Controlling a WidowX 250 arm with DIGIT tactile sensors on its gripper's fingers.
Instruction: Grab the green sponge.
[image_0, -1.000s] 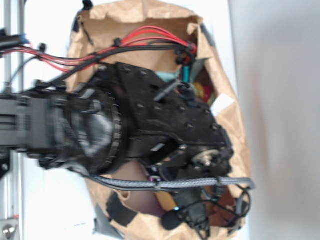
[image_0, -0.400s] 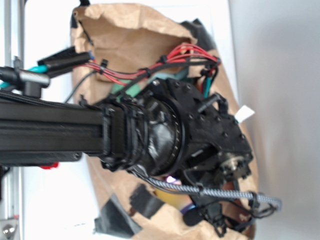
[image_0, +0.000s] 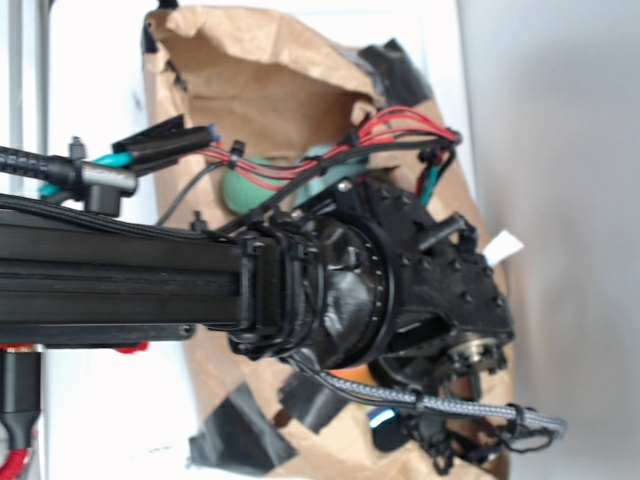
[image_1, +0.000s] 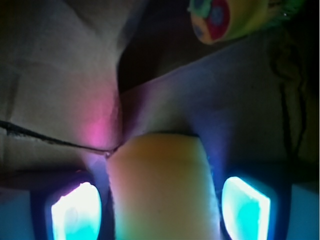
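The gripper (image_1: 161, 210) stood with its two glowing pads (image_1: 75, 212) spread to either side of the green sponge (image_1: 162, 190), whose yellow foam filled the gap between them in the wrist view; whether the pads were already pressing the foam or only bracketing it could not be told, and the dark-green face was not visible. The sponge lay low inside a crumpled brown paper bag (image_0: 260, 60), against its creased inner wall, with a brightly coloured toy (image_1: 225, 20) well apart near the top of that view. From outside, the black arm (image_0: 120, 280) reached across and hid most of the bag's mouth, a mint-green ball (image_0: 250, 185) showing just under the red wires (image_0: 400, 125). By the look of it, the approach was done; closing firmly and lifting the sponge clear remained.
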